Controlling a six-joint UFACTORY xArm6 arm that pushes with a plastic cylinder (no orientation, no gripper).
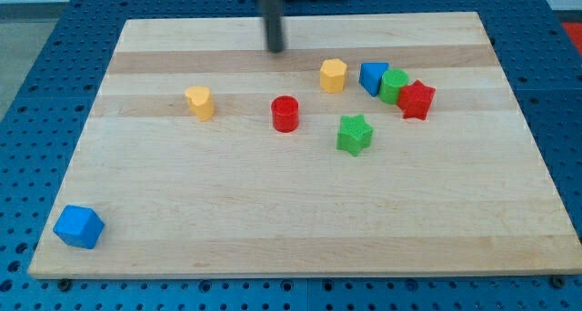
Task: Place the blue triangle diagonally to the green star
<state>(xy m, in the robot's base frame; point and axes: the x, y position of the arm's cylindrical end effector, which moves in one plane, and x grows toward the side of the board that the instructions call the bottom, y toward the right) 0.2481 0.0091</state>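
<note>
The blue triangle (372, 76) lies at the view's upper right, touching a green block (394, 85) on its right. The green star (355, 135) lies below and slightly left of the triangle, apart from it. My tip (275, 49) is near the board's top edge, well to the left of the blue triangle and above the red cylinder (285, 114). It touches no block.
A yellow hexagonal block (333, 75) sits just left of the blue triangle. A red star (416, 100) touches the green block's right side. A yellow block (200, 103) lies at mid-left. A blue cube (78, 226) sits at the wooden board's (273, 220) bottom left corner.
</note>
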